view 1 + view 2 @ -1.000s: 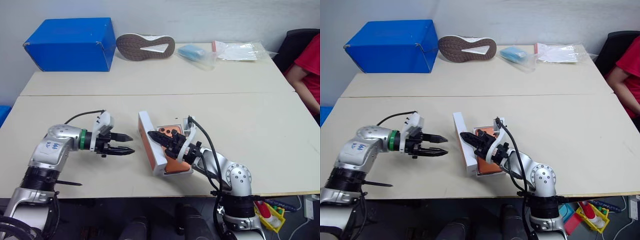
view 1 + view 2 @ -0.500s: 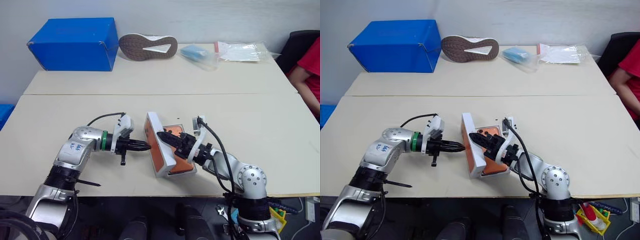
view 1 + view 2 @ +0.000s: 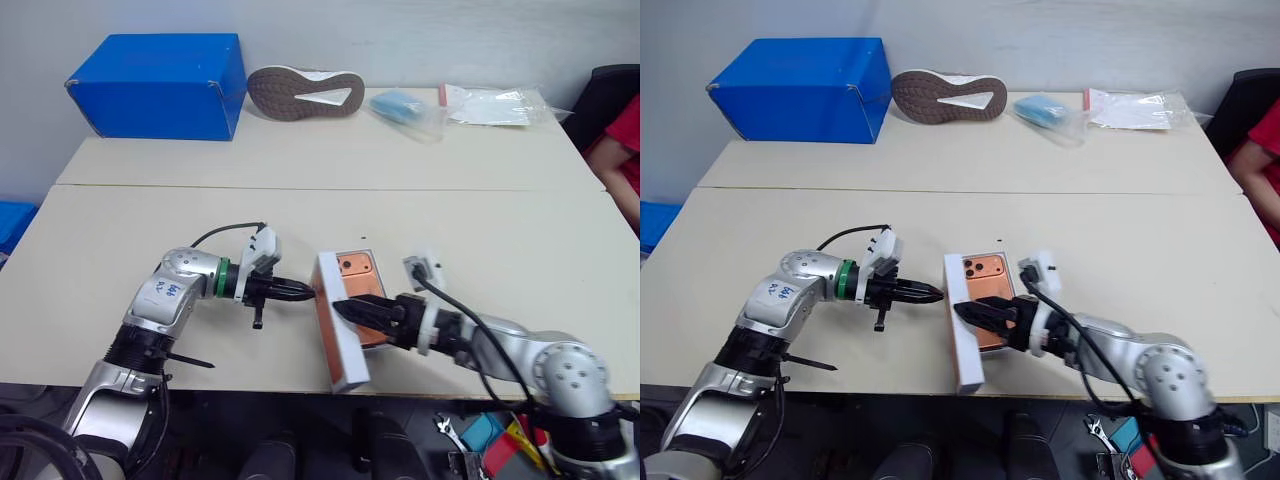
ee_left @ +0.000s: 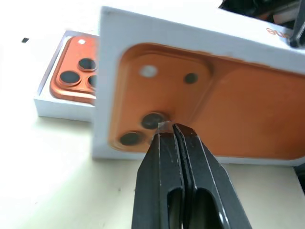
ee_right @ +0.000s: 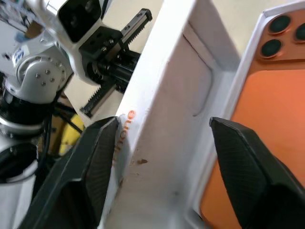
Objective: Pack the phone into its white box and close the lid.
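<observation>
The orange phone (image 3: 988, 285) lies back up in the white box (image 4: 57, 107) near the table's front edge. The lid (image 3: 332, 335) stands on its long edge beside the box, its hollow side toward the phone. Its outer face, printed with an orange phone picture (image 4: 238, 109), faces my left arm. My left gripper (image 3: 308, 292) is shut, and its tips press against that printed face. My right gripper (image 5: 163, 121) is open over the box, with one finger on each side of the lid's upper wall (image 5: 162, 95). It does not clamp the wall.
A big blue box (image 3: 155, 85), an upturned shoe (image 3: 300, 92) and plastic bags (image 3: 500, 105) sit along the far table. A person in red (image 3: 620, 130) is at the right edge. The box and lid lie close to the table's front edge (image 3: 250, 365).
My left gripper shut and slid right until its tips met the lid's printed face. My right gripper let go of the lid's wall, opened and drew back to the right.
</observation>
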`<move>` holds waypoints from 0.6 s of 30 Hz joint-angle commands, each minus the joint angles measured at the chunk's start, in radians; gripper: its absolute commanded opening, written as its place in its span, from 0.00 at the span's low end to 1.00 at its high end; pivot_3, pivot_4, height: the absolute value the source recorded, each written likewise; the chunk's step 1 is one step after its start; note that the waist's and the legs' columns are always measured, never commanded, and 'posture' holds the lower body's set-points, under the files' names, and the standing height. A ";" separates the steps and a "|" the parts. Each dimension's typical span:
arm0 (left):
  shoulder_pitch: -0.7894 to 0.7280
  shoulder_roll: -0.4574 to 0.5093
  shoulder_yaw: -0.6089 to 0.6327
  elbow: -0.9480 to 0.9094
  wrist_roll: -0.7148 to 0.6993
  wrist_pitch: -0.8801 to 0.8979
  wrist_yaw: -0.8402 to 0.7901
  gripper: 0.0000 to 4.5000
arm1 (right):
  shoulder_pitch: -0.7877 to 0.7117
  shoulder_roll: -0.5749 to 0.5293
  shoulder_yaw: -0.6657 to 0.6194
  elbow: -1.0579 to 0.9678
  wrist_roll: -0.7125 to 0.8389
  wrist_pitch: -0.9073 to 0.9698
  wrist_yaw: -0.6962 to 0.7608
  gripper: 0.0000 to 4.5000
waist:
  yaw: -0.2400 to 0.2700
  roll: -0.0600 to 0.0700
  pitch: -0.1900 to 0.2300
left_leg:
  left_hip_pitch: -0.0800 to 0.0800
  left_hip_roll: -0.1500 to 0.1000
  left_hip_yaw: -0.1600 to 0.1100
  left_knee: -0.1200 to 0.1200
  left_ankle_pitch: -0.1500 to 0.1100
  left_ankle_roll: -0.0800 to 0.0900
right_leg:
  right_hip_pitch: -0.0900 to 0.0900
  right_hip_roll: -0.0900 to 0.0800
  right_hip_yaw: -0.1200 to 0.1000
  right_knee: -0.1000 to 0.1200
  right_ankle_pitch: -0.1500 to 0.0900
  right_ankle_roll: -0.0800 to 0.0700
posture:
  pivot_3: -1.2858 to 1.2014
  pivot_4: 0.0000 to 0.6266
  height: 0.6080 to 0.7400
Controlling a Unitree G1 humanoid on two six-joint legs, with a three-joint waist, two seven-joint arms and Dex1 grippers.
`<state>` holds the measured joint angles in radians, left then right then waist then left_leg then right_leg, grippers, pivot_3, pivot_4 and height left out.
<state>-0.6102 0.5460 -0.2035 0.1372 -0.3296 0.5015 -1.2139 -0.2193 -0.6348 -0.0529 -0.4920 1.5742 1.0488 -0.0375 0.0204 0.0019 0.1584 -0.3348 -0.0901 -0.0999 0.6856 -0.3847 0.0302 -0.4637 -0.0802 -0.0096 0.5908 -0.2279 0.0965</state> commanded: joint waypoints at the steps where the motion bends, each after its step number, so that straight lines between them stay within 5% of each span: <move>1: -0.022 -0.011 0.001 0.006 0.001 -0.020 -0.009 0.00 | 0.011 -0.024 -0.027 -0.017 0.026 -0.012 0.044 0.67 | 0.003 0.000 0.000 | 0.000 0.000 0.000 0.000 0.000 0.000 | 0.000 0.000 0.000 0.000 0.000 0.000 | 0.52 0.24 1.00; 9: -0.032 -0.007 0.021 0.021 -0.010 -0.009 -0.014 0.00 | -0.117 0.147 0.092 0.088 -0.105 -0.044 0.012 0.67 | 0.000 0.000 0.000 | 0.000 0.001 0.001 0.000 0.000 -0.001 | -0.001 0.001 0.000 0.002 0.000 0.000 | 0.52 0.24 1.00; 18: 0.010 0.025 0.044 -0.046 -0.034 0.033 -0.012 0.00 | -0.155 0.206 0.086 0.127 -0.178 -0.038 0.035 0.67 | 0.002 0.000 0.000 | -0.001 0.000 0.000 0.000 0.000 0.000 | -0.001 0.000 0.000 0.000 0.000 0.000 | 0.52 0.24 1.00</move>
<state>-0.6077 0.5601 -0.1901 0.1252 -0.3426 0.5340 -1.2270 -0.3587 -0.4370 0.0412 -0.3558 1.3976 1.0119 -0.0159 0.0229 0.0015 0.1584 -0.3351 -0.0900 -0.1002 0.6861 -0.3847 0.0300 -0.4644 -0.0799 -0.0100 0.5911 -0.2277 0.0963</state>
